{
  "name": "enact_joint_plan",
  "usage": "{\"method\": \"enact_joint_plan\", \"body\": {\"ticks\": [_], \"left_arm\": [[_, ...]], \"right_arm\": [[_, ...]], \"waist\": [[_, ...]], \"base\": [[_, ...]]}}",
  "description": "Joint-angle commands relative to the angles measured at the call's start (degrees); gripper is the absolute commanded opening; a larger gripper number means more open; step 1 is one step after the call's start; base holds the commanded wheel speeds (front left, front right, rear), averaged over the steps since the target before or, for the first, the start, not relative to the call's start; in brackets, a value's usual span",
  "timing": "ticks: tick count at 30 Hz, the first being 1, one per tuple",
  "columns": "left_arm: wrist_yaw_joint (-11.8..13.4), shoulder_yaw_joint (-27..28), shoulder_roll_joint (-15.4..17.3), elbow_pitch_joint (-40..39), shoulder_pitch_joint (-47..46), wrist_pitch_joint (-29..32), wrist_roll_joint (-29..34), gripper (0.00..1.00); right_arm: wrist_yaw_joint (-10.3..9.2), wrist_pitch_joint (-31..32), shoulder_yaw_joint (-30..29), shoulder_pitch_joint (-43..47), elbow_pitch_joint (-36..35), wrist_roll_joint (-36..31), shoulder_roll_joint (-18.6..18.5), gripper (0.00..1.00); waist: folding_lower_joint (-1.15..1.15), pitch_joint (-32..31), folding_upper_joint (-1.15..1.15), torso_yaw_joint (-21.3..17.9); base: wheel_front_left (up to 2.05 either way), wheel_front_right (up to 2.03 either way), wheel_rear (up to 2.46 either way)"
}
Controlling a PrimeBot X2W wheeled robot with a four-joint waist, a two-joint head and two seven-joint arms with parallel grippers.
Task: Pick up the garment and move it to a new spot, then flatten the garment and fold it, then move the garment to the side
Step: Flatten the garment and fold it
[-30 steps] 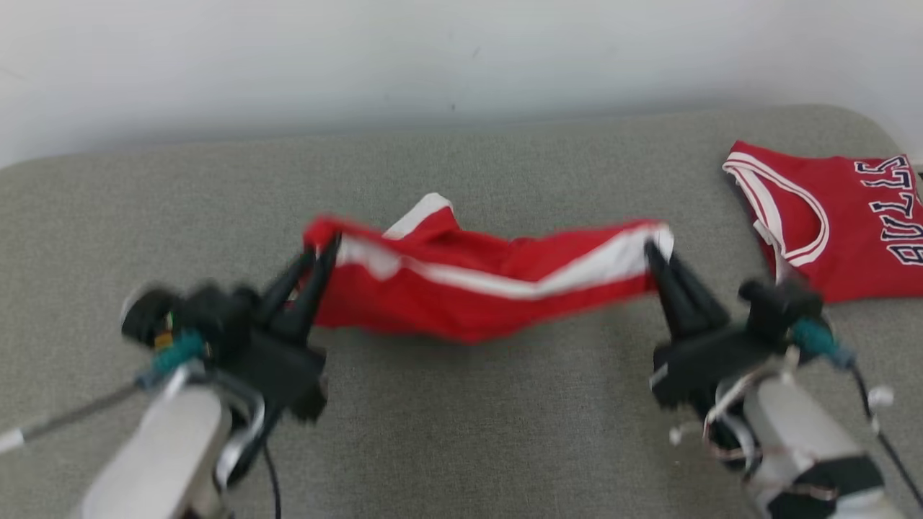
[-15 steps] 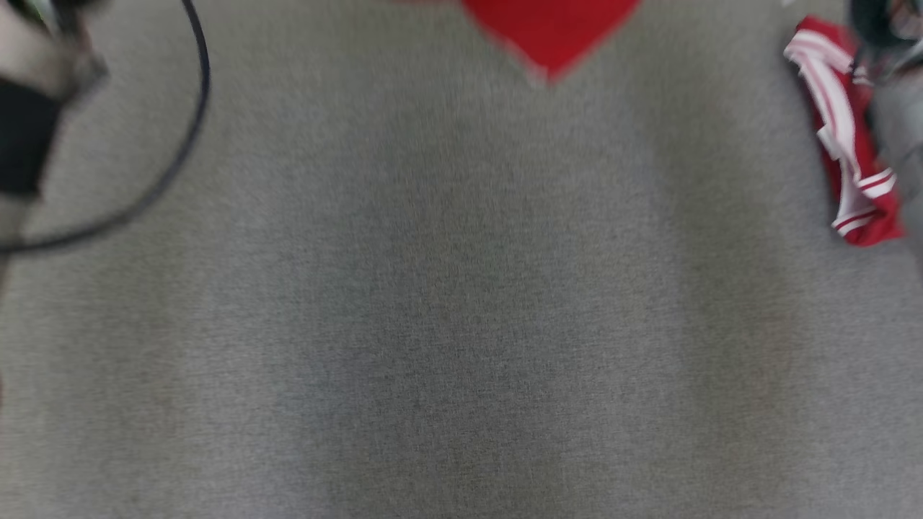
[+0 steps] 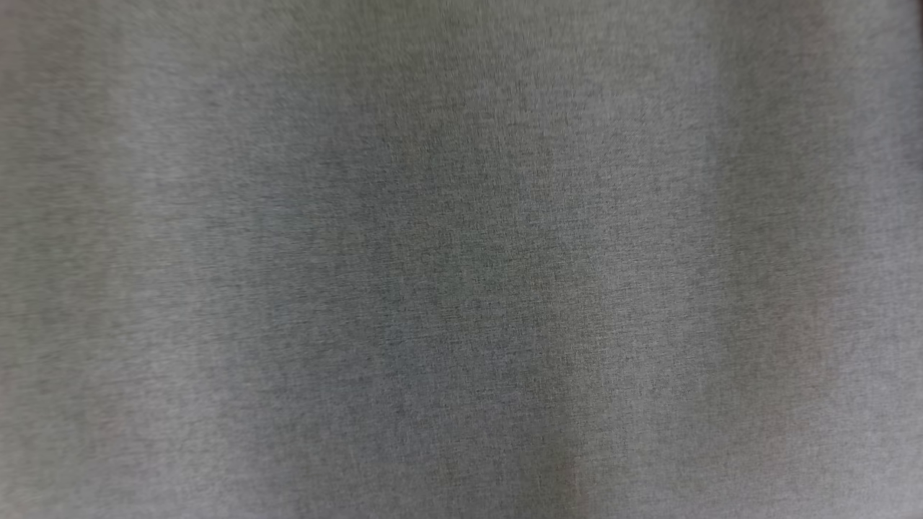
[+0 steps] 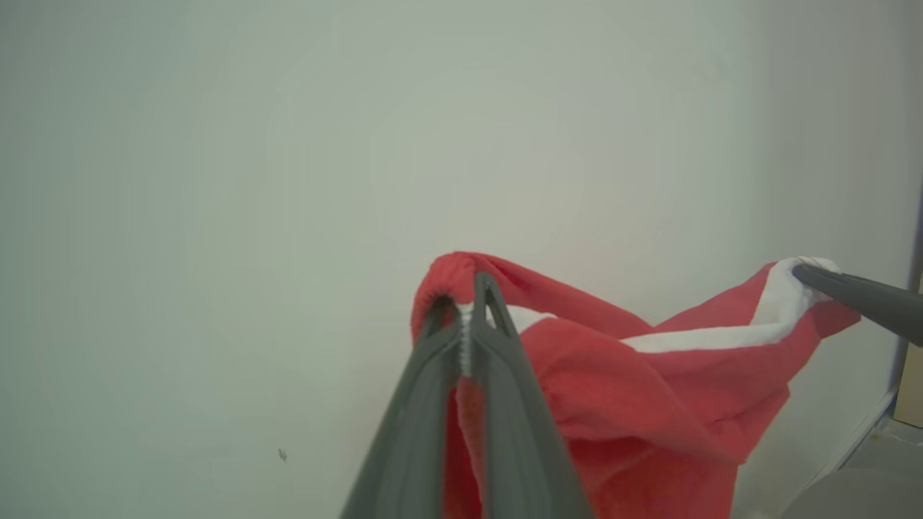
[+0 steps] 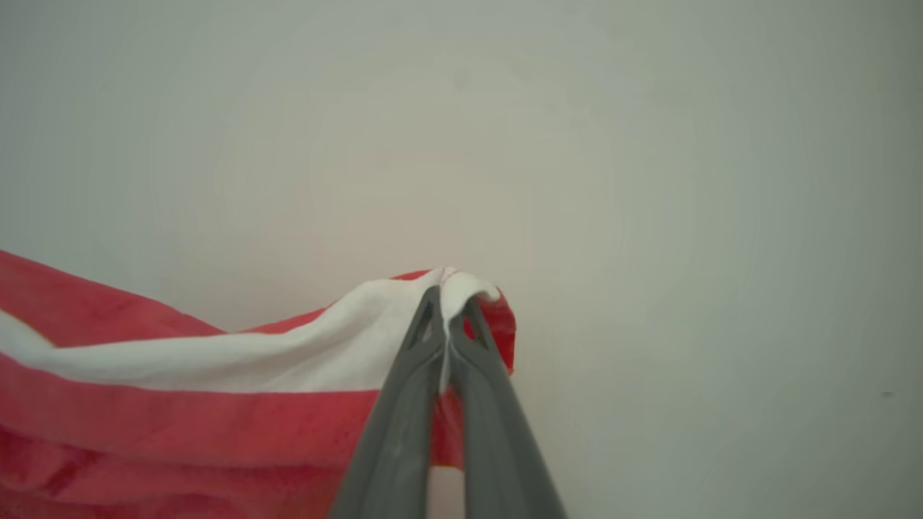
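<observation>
Left pincer (image 4: pixel 465 306) and right pincer (image 5: pixel 448 303) clamped on red garment (image 4: pixel 649 389), pale wall (image 4: pixel 216 180) behind, blurred grey surface (image 3: pixel 461 259)

The garment (image 4: pixel 649 404) is red, soft-looking cloth with a broad white band running along its upper edge. It hangs lifted in the air, pinched at two ends of that edge. The bunched red end is clamped in the left gripper (image 4: pixel 465 299), and the white-tipped end is in the right gripper (image 5: pixel 448 306). Between them the banded edge sags, and the rest droops below in loose folds.
</observation>
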Motion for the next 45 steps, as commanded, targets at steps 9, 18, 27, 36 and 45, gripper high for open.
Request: {"method": "enact_joint_plan", "body": {"ticks": [9, 18, 27, 36, 45], "left_arm": [[0.11, -4.8, 0.84, 2.83, 0.02, -4.03, -5.28, 0.0], [0.1, -6.52, 3.55, -5.29, 14.6, -7.77, -9.72, 0.0], [2.38, 6.11, 4.8, -25.34, 47.32, -7.84, -2.72, 0.0], [2.48, 11.16, 3.38, -38.02, 74.89, -7.85, 6.01, 0.0], [1.07, 13.74, 1.16, -42.32, 96.37, -7.85, 12.28, 0.0]], "right_arm": [[-0.17, -3.87, 2.78, 0.29, 5.61, 1.69, 0.72, 0.0], [-0.17, -8.11, 8.67, 12.55, 1.53, 6.05, -0.02, 0.0], [-0.17, -9.48, 12.54, 36.76, -9.28, 10.55, -3.3, 0.0], [-0.17, -9.52, 8.96, 58.94, -21.43, 9.31, -4.28, 0.0], [-0.17, -9.5, 4.81, 80.89, -29.1, 5.66, -4.68, 0.0]], "waist": [[-0.02, 4.23, -0.02, -1.15], [-0.02, 0.23, -0.02, 0.61], [-0.02, -7.91, -0.02, 1.66], [-0.02, -14.61, -0.02, 1.73], [-0.02, -21.15, -0.02, 2.28]], "base": [[0.0, 0.0, 0.0], [0.0, 0.0, 0.0], [0.0, 0.0, 0.0], [0.0, 0.0, 0.0], [0.0, 0.0, 0.0]]}}
